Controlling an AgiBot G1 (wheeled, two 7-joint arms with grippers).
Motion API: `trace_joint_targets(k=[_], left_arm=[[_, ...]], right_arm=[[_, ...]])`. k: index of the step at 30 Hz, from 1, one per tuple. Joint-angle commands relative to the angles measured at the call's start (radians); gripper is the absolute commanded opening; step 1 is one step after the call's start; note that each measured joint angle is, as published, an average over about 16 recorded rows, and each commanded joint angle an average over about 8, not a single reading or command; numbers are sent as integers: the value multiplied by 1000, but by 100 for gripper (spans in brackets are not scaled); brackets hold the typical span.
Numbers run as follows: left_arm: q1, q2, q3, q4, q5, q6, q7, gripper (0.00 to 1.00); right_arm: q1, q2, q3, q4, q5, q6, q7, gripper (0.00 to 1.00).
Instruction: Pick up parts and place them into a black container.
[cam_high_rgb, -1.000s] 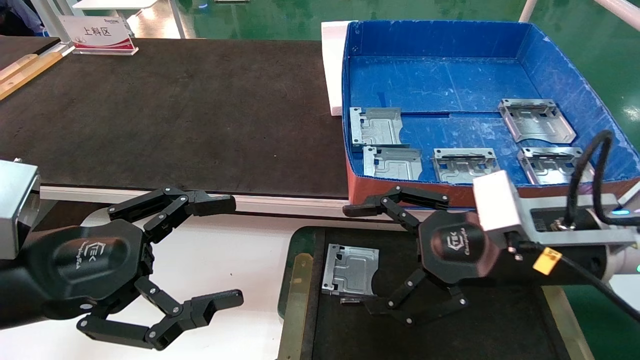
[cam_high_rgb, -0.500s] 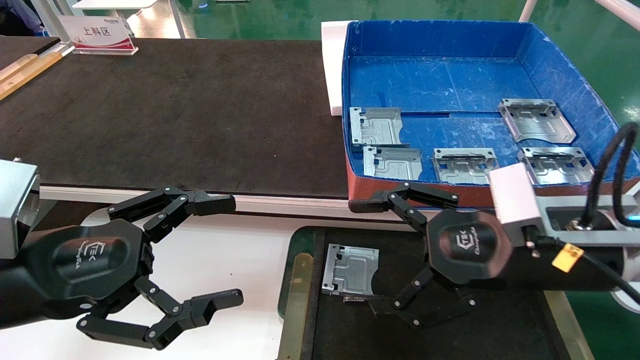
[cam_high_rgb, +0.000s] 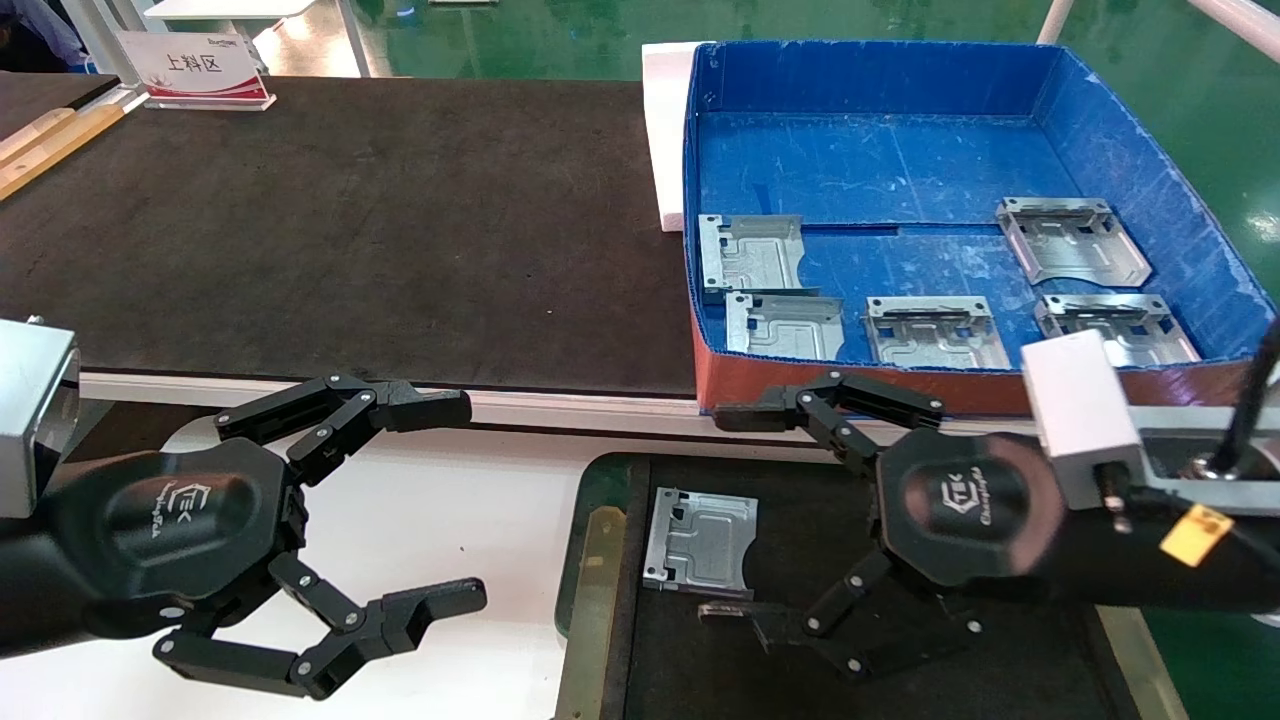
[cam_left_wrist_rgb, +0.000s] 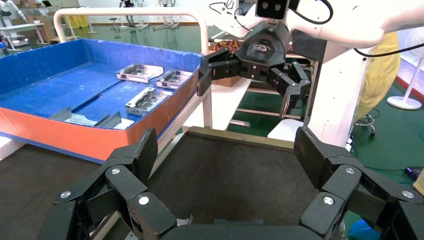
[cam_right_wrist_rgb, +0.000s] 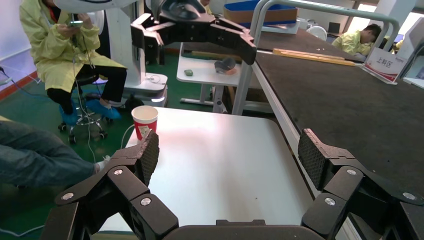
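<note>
One silver-grey part (cam_high_rgb: 700, 540) lies flat on the felt floor of the black container (cam_high_rgb: 600, 478), near its brass strip (cam_high_rgb: 590, 600). My right gripper (cam_high_rgb: 714, 512) hovers over the container just right of that part, open and empty. Several more parts (cam_high_rgb: 930, 330) lie in the blue box (cam_high_rgb: 880, 160); they also show in the left wrist view (cam_left_wrist_rgb: 142, 100). My left gripper (cam_high_rgb: 472, 502) is open and empty over the white table, left of the container. The left wrist view shows the container floor (cam_left_wrist_rgb: 225, 175) and my right gripper (cam_left_wrist_rgb: 245, 90) beyond it.
The blue box with a red front (cam_high_rgb: 800, 385) stands behind the container on the long black mat (cam_high_rgb: 350, 230). A white foam block (cam_high_rgb: 662, 120) leans at its left side. A red paper cup (cam_right_wrist_rgb: 145, 120) stands at the white table's (cam_right_wrist_rgb: 215, 160) far edge. People sit beyond.
My right gripper has drawn back to the right and slightly nearer to me, open and empty. The part in the container has stayed put. The left arm has not moved.
</note>
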Motion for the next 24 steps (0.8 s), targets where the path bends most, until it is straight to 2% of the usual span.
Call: trace_joint_targets(k=[1, 24], left_arm=[[0, 0, 0, 0, 0, 0, 0, 100], [0, 0, 0, 0, 0, 0, 0, 100]], right_arm=[[-14, 6, 18, 17, -1, 4, 14, 100], [-168, 77, 223, 211, -10, 45, 176, 100]])
